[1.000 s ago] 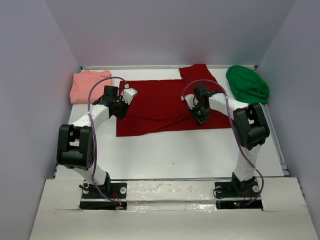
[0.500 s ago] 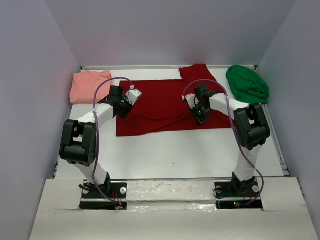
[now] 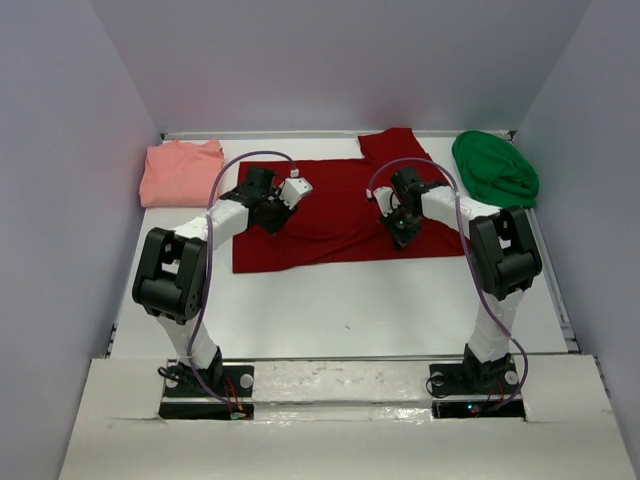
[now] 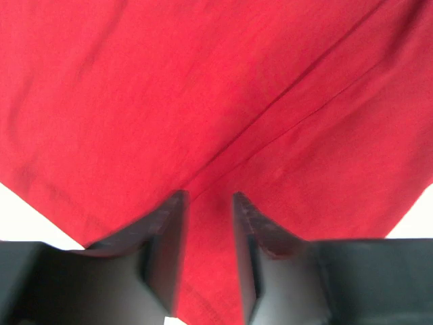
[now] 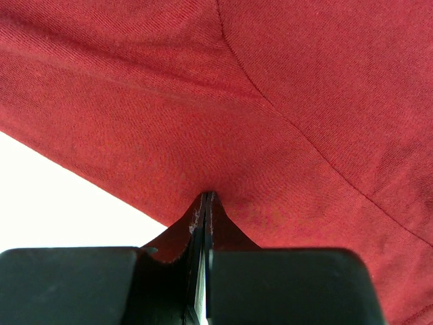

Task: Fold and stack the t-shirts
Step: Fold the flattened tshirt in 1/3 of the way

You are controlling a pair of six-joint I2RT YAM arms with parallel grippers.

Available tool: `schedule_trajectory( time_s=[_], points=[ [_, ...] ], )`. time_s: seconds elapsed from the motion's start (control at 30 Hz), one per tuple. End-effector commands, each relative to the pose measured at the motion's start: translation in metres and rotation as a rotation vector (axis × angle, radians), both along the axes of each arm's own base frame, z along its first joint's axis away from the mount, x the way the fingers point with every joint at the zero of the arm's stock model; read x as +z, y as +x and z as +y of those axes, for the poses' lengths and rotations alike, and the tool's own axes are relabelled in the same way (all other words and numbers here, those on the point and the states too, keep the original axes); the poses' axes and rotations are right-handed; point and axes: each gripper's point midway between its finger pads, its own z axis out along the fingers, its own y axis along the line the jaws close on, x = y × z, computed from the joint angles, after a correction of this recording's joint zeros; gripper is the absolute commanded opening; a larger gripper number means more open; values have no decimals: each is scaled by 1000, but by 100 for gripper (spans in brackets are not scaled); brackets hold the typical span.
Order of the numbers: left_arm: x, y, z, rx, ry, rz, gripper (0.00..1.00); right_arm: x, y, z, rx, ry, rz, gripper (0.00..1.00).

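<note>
A dark red t-shirt [image 3: 330,212] lies spread flat in the middle of the table, one sleeve pointing to the back. It fills the left wrist view [image 4: 203,101] and the right wrist view [image 5: 284,101]. My left gripper [image 3: 272,216] [image 4: 208,200] hovers over its left part, open, with flat cloth and a seam showing between the fingers. My right gripper [image 3: 403,235] [image 5: 206,196] is shut, its tips pressed onto the shirt's right part near the front hem; I see no cloth between them. A salmon-pink t-shirt [image 3: 180,172] lies folded at the back left. A green t-shirt [image 3: 495,168] sits bunched at the back right.
White table [image 3: 350,300] stretches in front of the red shirt. Grey walls close in the left, back and right sides. A raised rim [image 3: 300,134] runs along the table's back edge.
My left gripper slid right from the red shirt's left edge further over the cloth, and its jaws have opened. The right arm has stayed put, shut.
</note>
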Motion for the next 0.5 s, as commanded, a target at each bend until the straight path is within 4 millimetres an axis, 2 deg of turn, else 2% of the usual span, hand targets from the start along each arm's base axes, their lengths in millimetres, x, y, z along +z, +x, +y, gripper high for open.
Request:
schedule_trajectory(
  time_s=[0.0,0.23,0.4,0.47],
  points=[
    [29,4,-38,-128,-51,-66,49,-33,-5,-7,-17,-21,46,0],
    [29,-16,-76,-263,-55,-72,48,-43,-7,-11,-32,-28,72,0],
    [16,-22,-78,-293,-17,-70,48,-43,-4,-14,-48,-29,71,0],
    [14,-23,-79,-297,-13,-69,55,-42,-5,-12,-47,-22,74,0]
  ],
)
